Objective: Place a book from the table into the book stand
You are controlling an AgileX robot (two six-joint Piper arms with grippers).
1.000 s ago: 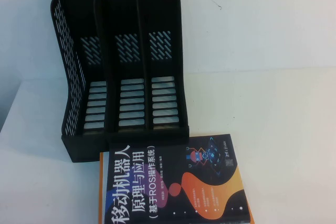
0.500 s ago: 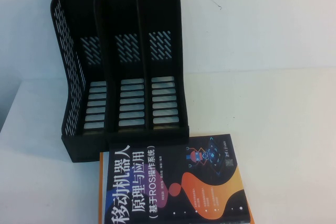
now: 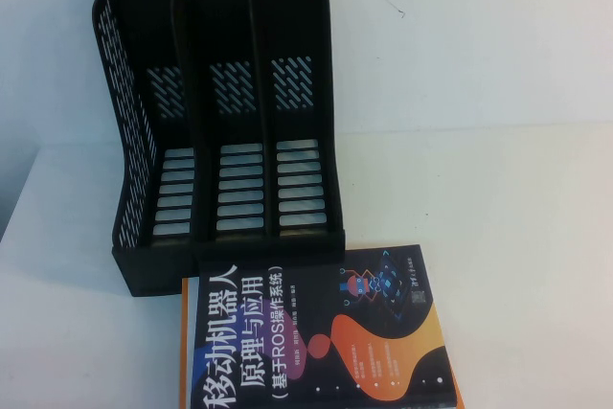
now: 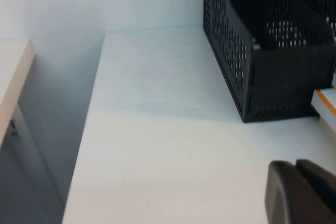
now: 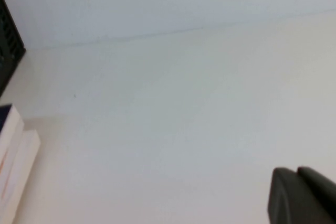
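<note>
Book [image 3: 316, 332] flat, apart from both parked claws

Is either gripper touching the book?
Apart. High view: the book lies in front of the black stand. Each wrist view shows its own gripper over bare tabletop.

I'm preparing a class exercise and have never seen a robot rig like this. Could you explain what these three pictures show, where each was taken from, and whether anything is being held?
This is a two-armed table robot. The high view looks down from above: a black book stand with three upright, unfilled slots stands on a white table, and a black-covered book lies flat just in front of it, on top of another book with an orange edge. Neither arm shows there.

The other two pictures come from cameras on the wrists. Each shows only a dark corner of its own gripper: the left gripper near the stand's side, the right gripper over bare table. Nothing is visibly held.
</note>
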